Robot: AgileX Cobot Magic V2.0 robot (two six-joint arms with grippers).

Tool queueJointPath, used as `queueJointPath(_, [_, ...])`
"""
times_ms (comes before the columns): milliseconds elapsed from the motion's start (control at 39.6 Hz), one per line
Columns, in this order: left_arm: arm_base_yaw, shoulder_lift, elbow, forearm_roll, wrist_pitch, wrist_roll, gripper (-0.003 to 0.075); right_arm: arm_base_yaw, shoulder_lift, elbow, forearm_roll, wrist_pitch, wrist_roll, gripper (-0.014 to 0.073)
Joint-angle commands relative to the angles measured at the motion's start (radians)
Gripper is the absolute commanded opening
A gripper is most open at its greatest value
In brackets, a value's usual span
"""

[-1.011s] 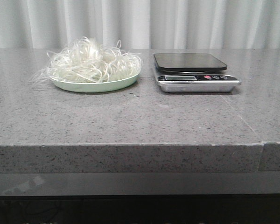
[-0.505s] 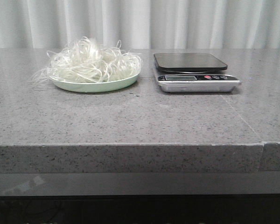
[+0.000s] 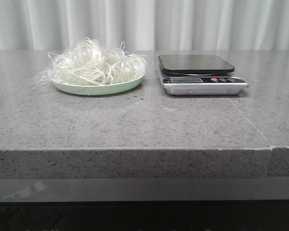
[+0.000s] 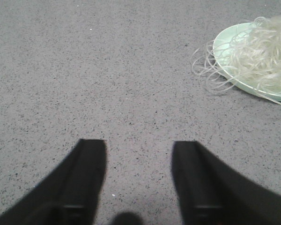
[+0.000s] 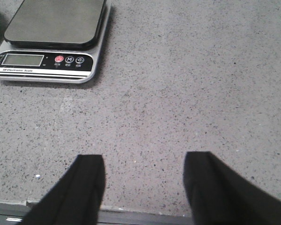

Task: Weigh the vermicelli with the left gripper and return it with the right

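The vermicelli (image 3: 94, 65) sat heaped on a pale green plate (image 3: 98, 88) at the table's (image 3: 135, 125) left. Just right stood a scale (image 3: 202, 77), its label reading "Electronic Scale". Both the left tool (image 4: 138, 176) and right tool (image 5: 143, 187) hung released, empty.

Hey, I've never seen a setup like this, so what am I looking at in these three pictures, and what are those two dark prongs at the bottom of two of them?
This is a two-armed robot at a grey stone table. The wide picture comes from a camera looking forward over the table; neither arm shows in it. On the table sit a pale green plate heaped with vermicelli, thin whitish noodle strands, and to its right a kitchen scale with nothing on its dark platform.

The other two pictures come from cameras on the robot's wrists. The dark prongs are gripper fingers. The left gripper is spread open over bare table, with the plate of noodles ahead of it. The right gripper is also open, with the scale ahead of it. Neither holds anything.
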Motion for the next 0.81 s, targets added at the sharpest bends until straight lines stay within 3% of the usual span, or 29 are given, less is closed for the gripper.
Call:
queueJointPath(0, [-0.001, 0.006, -0.035, -0.014, -0.076, -0.007, 0.0512, -0.007, 0.014, -0.031, -0.002, -0.059, -0.014, 0.0545])
queueJointPath(177, [-0.019, 0.012, -0.042, -0.103, -0.112, 0.083, 0.0465, -0.007, 0.014, -0.031, -0.002, -0.057, -0.014, 0.0545])
queueJointPath(379, [-0.118, 0.096, -0.109, -0.137, -0.1, 0.119, 0.0416, -0.007, 0.014, -0.031, -0.002, -0.057, -0.014, 0.0545])
queueJointPath(657, [-0.319, 0.342, -0.285, -0.138, -0.091, 0.119, 0.0428, -0.007, 0.014, -0.031, -0.002, -0.057, -0.014, 0.0545])
queueJointPath(783, [-0.372, 0.487, -0.375, -0.138, -0.091, 0.119, 0.047, -0.007, 0.014, -0.031, -0.002, -0.057, -0.014, 0.0545])
